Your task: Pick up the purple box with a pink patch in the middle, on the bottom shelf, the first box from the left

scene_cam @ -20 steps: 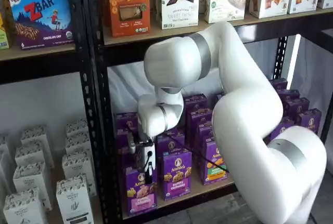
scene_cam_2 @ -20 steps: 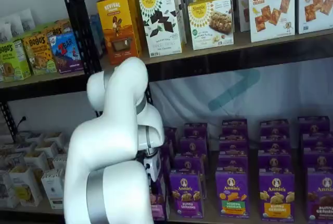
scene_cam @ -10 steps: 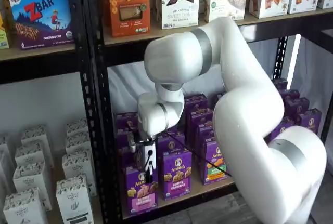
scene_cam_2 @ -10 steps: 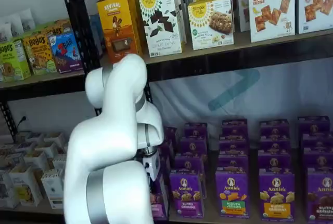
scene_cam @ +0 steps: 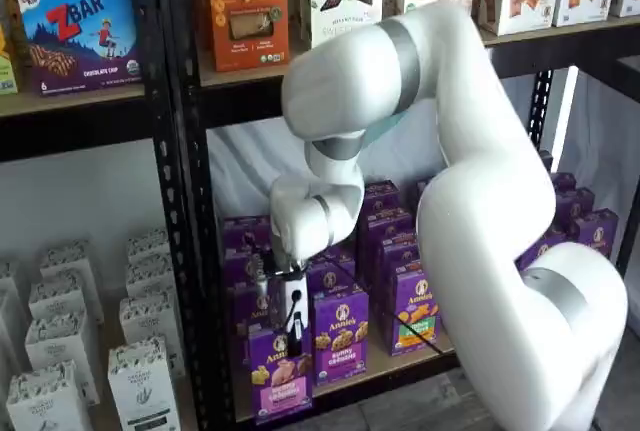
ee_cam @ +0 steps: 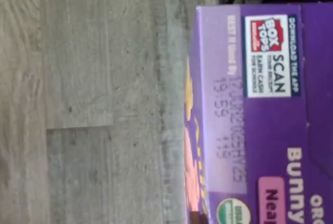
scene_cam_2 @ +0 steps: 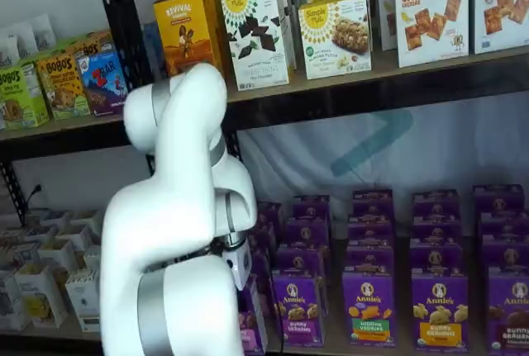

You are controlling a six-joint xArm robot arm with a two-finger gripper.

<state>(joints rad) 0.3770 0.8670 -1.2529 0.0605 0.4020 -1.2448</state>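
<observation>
Though finger gap can't be seen, gripper [scene_cam: 291, 323] sits atop purple box [scene_cam: 281, 379], fingers touching its front.

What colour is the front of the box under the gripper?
Purple with a pink patch, clearest in a shelf view; the gripper sits at its top.

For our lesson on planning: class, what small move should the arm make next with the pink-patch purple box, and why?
Probably draw the purple box straight outward: the gripper sits at its top, and the wrist view shows its front over floor.
</observation>
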